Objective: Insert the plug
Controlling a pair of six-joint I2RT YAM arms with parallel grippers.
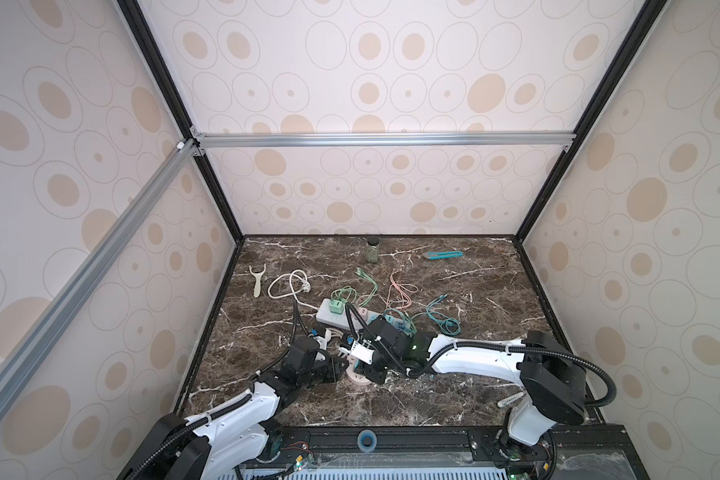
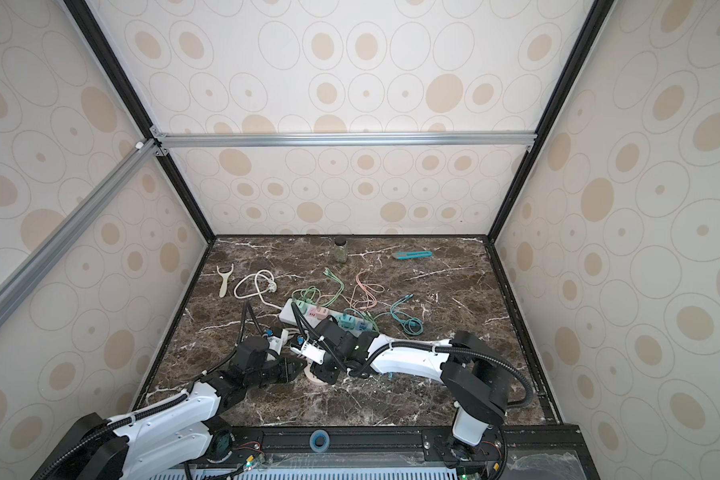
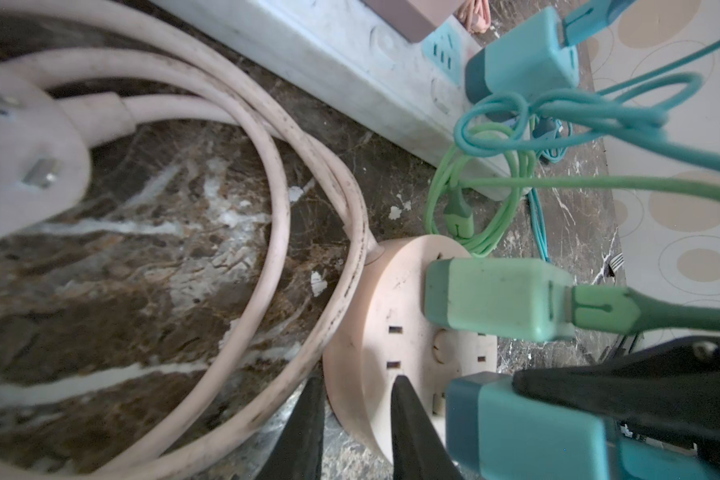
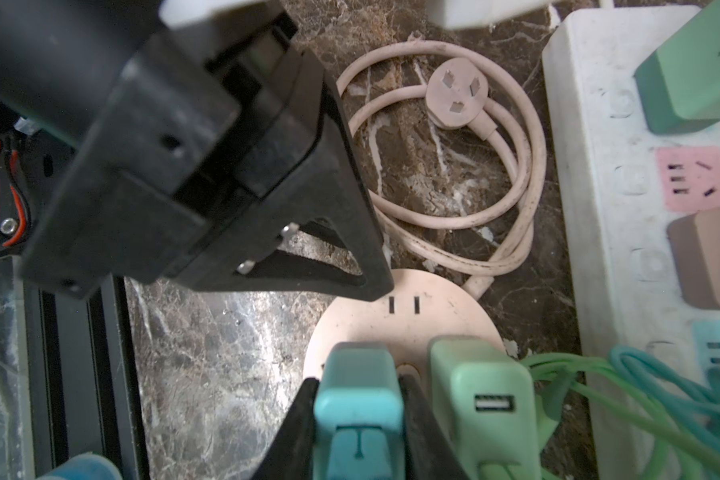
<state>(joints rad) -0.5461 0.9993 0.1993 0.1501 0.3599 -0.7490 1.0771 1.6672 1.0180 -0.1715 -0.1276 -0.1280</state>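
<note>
It's tight around the pale-pink round socket disc (image 1: 356,377). It lies on the dark veined marble tabletop (image 1: 474,291) close to the front edge, with the long white power strip (image 4: 599,166) just behind it and its own pink cord (image 4: 524,174) coiled between the two. Open marble stretches off to the disc's right.

The left gripper (image 3: 356,386) pinches the disc's rim, one finger on the face and one outside the wall. The right gripper (image 4: 358,386) is clamped on the teal cube-shaped plug (image 4: 358,399). The plug stands on the disc's face, just beside a pale-green cube charger (image 4: 479,399). Whether its prongs are fully home I cannot tell.
</note>
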